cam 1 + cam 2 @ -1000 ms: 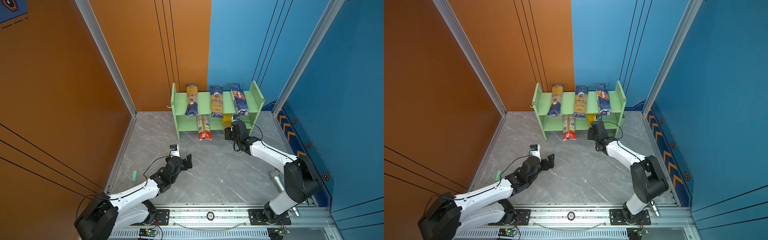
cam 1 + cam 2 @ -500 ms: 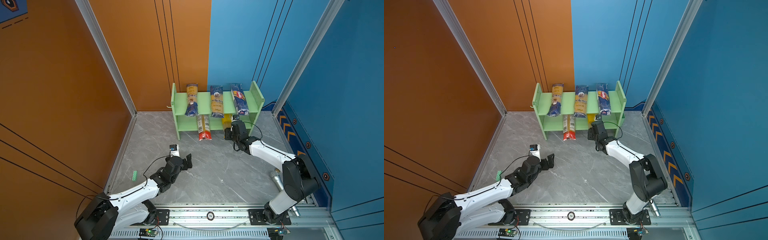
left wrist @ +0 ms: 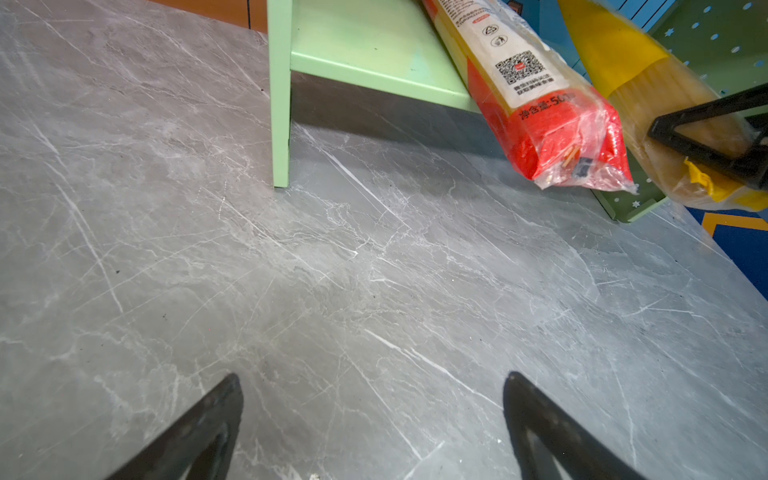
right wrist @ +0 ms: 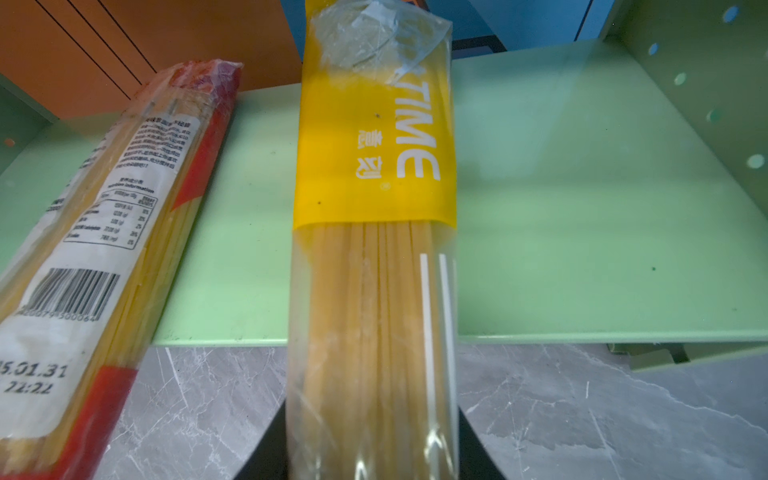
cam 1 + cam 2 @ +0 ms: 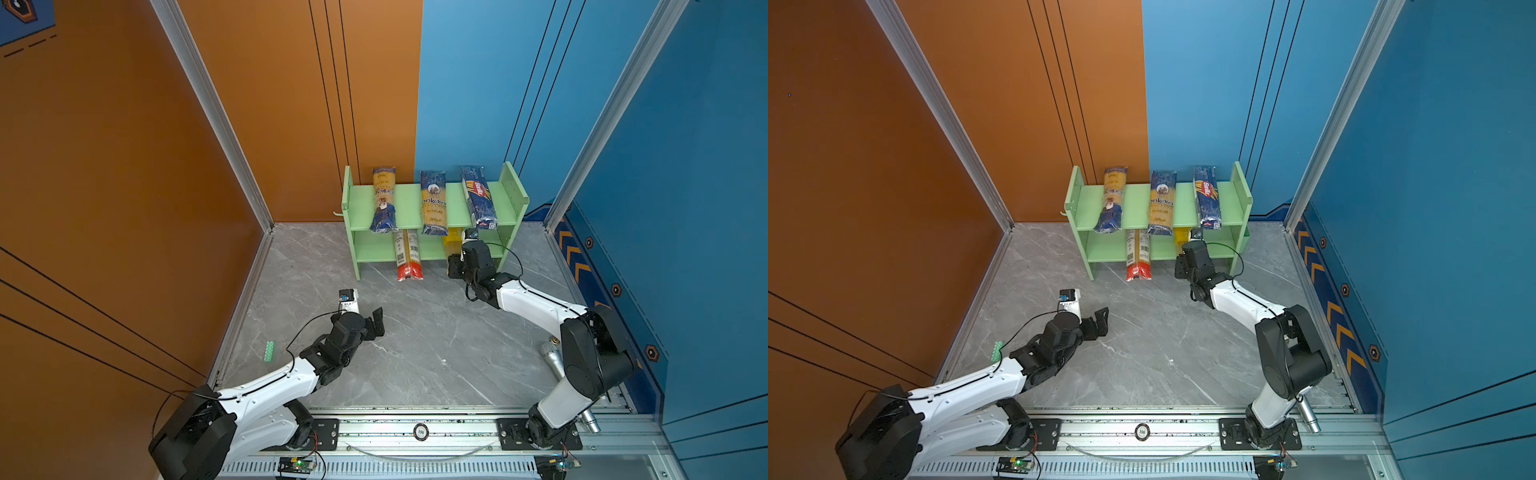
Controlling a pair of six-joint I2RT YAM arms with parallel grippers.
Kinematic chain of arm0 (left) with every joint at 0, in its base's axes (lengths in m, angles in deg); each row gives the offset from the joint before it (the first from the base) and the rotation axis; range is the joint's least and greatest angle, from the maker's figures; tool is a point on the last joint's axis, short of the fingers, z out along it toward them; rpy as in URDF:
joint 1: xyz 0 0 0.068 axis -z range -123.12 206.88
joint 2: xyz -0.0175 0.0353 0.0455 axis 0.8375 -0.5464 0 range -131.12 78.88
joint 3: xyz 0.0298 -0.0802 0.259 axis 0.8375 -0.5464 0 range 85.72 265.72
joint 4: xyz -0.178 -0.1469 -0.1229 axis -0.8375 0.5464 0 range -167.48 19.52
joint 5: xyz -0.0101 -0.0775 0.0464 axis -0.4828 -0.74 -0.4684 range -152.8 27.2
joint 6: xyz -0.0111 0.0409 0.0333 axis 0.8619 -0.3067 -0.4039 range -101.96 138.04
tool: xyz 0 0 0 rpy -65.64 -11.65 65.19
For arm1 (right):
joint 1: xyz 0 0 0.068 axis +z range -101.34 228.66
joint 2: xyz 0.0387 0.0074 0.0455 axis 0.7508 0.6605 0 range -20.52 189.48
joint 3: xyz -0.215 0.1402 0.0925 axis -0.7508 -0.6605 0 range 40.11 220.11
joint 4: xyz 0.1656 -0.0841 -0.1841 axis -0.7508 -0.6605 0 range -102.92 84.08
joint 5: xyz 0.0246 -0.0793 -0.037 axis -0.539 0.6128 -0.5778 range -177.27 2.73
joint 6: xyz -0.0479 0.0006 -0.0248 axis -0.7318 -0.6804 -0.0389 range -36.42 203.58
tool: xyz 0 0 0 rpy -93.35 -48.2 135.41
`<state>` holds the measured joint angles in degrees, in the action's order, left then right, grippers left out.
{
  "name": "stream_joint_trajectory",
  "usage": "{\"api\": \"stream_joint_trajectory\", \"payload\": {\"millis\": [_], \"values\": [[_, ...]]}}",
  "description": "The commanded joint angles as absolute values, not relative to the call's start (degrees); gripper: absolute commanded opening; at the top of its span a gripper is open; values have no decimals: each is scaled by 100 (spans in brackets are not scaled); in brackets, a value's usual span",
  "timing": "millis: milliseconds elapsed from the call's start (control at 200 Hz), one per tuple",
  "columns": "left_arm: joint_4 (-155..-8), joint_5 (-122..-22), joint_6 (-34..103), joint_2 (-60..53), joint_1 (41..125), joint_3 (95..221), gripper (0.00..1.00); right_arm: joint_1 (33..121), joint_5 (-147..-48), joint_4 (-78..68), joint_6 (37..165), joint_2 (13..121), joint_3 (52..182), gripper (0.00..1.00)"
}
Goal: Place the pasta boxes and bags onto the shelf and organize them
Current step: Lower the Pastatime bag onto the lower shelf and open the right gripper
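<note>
The right gripper clamps the yellow-ended packet, whose far end rests on the lower tier of the shelf. Push straight in, clear of the red-ended packet, then release. The left gripper is spread wide and empty over the counter.

Bare grey tabletop open from 6 o'clock to the centre, green shelf closing 12 o'clock, lower tier free at 11 o'clock, red-ended packet sticking out beside, right gripper clamped on yellow-ended packet filling 1 o'clock, silver microphone at 4 o'clock.
</note>
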<state>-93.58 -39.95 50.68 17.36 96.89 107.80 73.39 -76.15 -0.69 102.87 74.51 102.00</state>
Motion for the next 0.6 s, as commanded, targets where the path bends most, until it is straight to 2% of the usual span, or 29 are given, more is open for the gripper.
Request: {"api": "stream_joint_trajectory", "payload": {"millis": [0, 250, 591], "values": [[-9431, -4051, 5057, 1734, 9618, 10703, 98, 7283, -7504, 749, 10239, 7422, 10471, 33], [-9431, -4073, 5056, 1731, 9608, 10695, 98, 7275, -7484, 737, 10253, 7438, 10458, 47], [-9420, -4097, 5056, 1761, 9605, 10696, 98, 7258, -7516, 695, 10249, 7432, 10453, 56]]}}
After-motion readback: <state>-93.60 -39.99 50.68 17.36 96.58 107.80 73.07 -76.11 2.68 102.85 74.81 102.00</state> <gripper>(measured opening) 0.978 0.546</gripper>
